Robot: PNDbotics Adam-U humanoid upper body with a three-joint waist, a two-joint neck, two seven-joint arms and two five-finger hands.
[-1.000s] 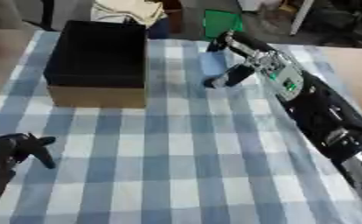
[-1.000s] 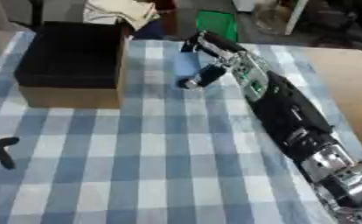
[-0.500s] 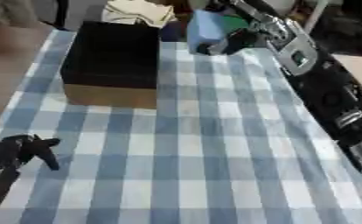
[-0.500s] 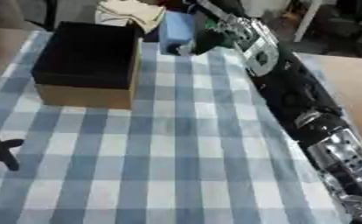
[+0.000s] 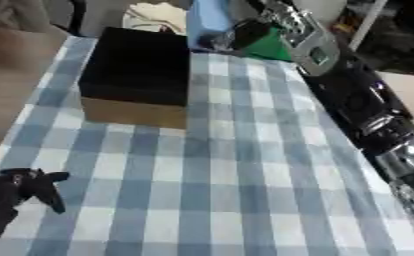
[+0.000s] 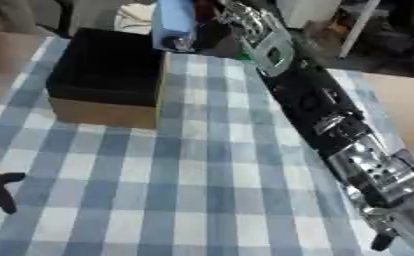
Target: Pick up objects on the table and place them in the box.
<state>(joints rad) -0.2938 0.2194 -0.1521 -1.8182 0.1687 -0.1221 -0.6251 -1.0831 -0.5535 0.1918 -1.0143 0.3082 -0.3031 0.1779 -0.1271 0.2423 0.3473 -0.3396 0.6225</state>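
- One light-blue object (image 5: 209,20) is held aloft by the right hand (image 5: 245,35), whose fingers are curled round its lower end.
- The object's long axis is upright, roughly twelve to six o'clock in both views.
- One box (image 5: 139,75), black inside with tan outer walls, is seen on the checked tablecloth (image 5: 237,170); its opening faces up.
- From the held object, the box opening lies toward seven o'clock and lower; the object is judged to hang just beyond the box's far right corner, not yet over the opening.
- The right arm is the nearer one. The left hand (image 5: 18,187) rests at the lower left, well apart; its fingers are spread.
- A green item (image 5: 272,47) shows partly behind the right hand.
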